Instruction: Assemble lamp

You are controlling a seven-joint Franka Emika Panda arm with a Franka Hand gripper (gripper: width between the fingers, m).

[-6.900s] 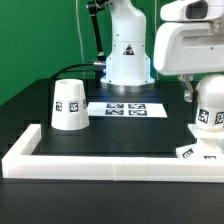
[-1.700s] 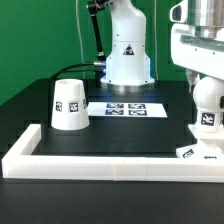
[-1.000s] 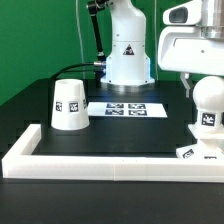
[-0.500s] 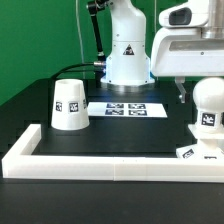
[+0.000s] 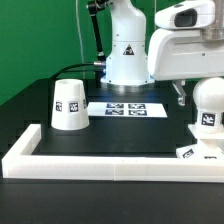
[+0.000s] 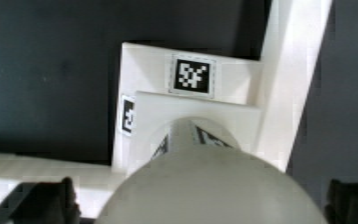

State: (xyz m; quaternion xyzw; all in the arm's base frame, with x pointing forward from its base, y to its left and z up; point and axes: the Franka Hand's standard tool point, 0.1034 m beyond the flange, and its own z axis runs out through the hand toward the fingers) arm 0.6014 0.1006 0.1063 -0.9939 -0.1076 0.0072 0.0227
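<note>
The white cone shade [image 5: 68,104] stands on the black table at the exterior view's left. The round bulb [image 5: 208,108] sits upright on the low base block [image 5: 194,151] at the exterior view's right. My gripper [image 5: 200,93] hangs just above the bulb, open, with one dark finger [image 5: 180,95] beside it and apart from it. In the wrist view the bulb [image 6: 202,175] fills the space between the fingertips [image 6: 43,200], with a gap on each side, over the tagged base [image 6: 194,75]. The gripper [image 6: 197,202] holds nothing.
The marker board [image 5: 125,108] lies in the middle at the back, before the arm's white pedestal [image 5: 128,55]. The long white border rail [image 5: 110,160] runs along the front and left, close to the base; it also shows in the wrist view [image 6: 304,60].
The gripper, earlier also open above the bulb, has shifted slightly to the exterior view's left. The bulb stays on the base. The shade has not moved.
</note>
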